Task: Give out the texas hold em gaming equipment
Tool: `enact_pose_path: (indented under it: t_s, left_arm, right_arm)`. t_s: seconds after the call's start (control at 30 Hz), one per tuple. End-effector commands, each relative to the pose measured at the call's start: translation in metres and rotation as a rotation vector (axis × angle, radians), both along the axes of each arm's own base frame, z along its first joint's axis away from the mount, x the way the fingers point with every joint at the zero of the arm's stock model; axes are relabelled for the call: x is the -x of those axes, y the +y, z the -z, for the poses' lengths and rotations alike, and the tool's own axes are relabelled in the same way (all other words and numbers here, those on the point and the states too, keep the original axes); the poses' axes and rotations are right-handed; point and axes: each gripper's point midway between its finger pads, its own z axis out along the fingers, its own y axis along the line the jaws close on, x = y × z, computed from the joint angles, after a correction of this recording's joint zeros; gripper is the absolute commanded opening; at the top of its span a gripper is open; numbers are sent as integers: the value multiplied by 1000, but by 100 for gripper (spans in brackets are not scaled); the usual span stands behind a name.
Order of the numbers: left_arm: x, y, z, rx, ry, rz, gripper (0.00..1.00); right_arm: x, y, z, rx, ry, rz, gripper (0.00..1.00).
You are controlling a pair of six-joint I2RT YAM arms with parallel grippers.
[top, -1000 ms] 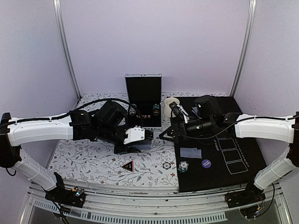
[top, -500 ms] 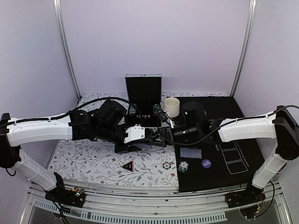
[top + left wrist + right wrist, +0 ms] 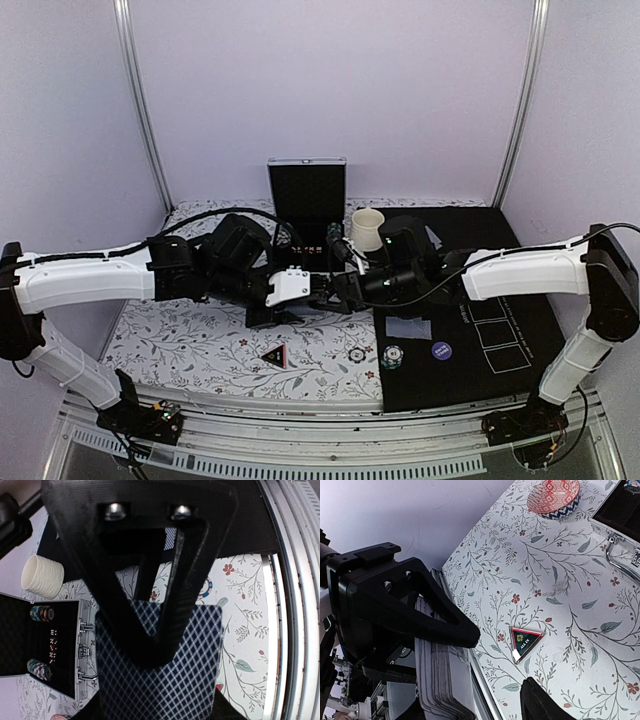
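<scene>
My left wrist view shows the checked back of the deck of cards (image 3: 190, 680) under one of my left fingers (image 3: 180, 590); the top view buries it between both wrists. My left gripper (image 3: 303, 291) is partly closed, clamped on that deck; my right gripper (image 3: 338, 290) sits nose to nose with it, the deck just ahead of its tips; whether it pinches a card I cannot tell. The triangle marker (image 3: 526, 642) lies on the flowered cloth (image 3: 560, 580) just beyond my right fingertip (image 3: 535, 702). A second ago my right gripper hung over the black mat (image 3: 470, 385), well apart from the deck.
</scene>
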Motion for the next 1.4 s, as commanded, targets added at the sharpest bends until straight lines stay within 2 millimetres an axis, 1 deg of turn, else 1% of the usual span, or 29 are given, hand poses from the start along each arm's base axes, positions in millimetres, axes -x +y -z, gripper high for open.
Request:
enact_pose_path:
  t_s: [0.0,0.2,0.33,0.6,0.67,0.77,0.93,1.07,1.2,1.37]
  left_arm:
    - [5,-8,-11,41,-22,26,46]
    - [4,-7,-10,35,-24,20,46]
    - [4,-7,-10,35,-24,20,46]
    - [4,-7,-9,33,-25,19,46]
    - [3,-7,-9,33,-26,19,46]
    - [3,-6,-9,30,-28,16,46]
    - [3,-6,-9,29,-28,15,46]
    - [3,-6,-8,27,-27,15,46]
    - [3,-6,-8,27,-28,14,46]
    - [3,-6,-8,26,-28,14,46]
  right_arm:
    - [-8,-16,1,84,-30,67,50]
    - [-9,-27,-3,121,-55,97,44]
    - [-9,-30,-7,126,-64,93,40]
    - [-6,-32,-20,125,-77,81,18]
    - [-5,-34,-22,133,-80,82,10]
    - [-6,-39,-26,150,-88,91,4]
    - [-4,-51,-32,185,-101,110,3]
    - [-5,-62,-42,198,-115,130,2]
    - [-5,-76,-56,211,-133,153,2]
    - [-8,-97,-78,225,-169,196,2]
